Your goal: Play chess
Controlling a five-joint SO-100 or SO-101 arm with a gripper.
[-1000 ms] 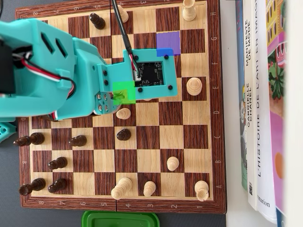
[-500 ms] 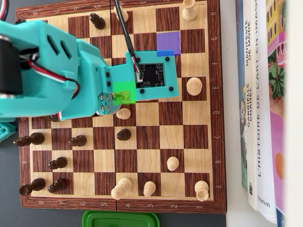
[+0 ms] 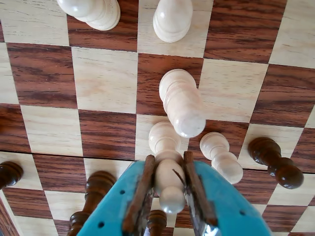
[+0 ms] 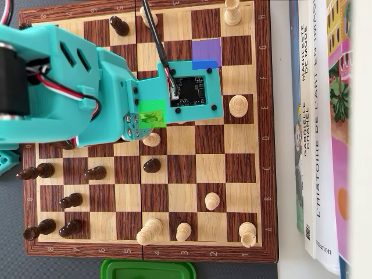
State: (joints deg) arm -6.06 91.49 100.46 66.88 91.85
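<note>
Gripper (image 3: 170, 184) pinching a light bishop (image 3: 166, 162) between both fingers over the chessboard (image 3: 103, 78); taller light piece (image 3: 181, 102) just beside, dark pawn (image 3: 274, 161) at right.

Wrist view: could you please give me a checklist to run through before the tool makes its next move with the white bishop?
1. Grip: ok. In the wrist view the tool is closed on the bishop, one finger on each side.
2. Bishop lifted off the board: cannot tell, though its base is in view.
3. Room around the bishop: not ok. The tall white piece and a pawn stand very close.
4. Purple square free: ok. The overhead view shows no piece on its visible part.
5. Square under the green mark: cannot tell, as the arm covers it.
</note>
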